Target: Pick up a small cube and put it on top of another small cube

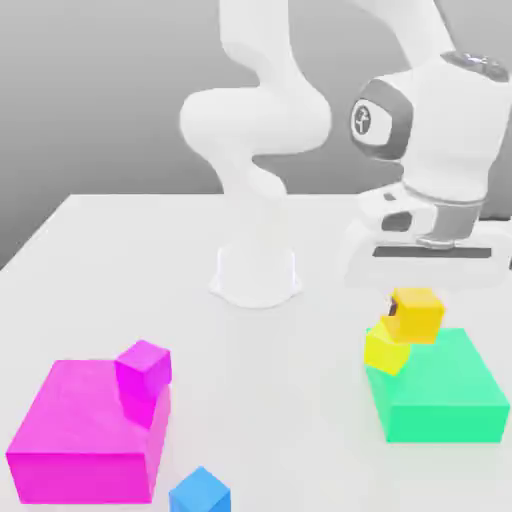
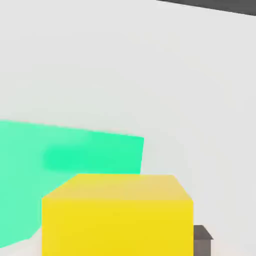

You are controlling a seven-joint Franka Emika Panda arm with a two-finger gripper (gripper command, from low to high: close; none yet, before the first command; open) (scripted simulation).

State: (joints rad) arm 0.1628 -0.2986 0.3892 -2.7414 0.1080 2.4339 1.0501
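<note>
The tool (image 1: 411,312) is closed on the golden cube (image 1: 415,318), which is between its fingers, high above the desk (image 1: 270,400). The pale yellow cube (image 1: 385,350) is lower than the tool, a little to the exterior view's left (if it touches the held cube, I cannot tell). Below the tool is the green block (image 1: 440,385). The magenta block (image 1: 85,430), magenta cube (image 1: 144,370) and blue cube (image 1: 200,492) are well apart from it.

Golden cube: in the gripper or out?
In: the golden cube sits right under the hand, a dark fingertip beside it.
</note>
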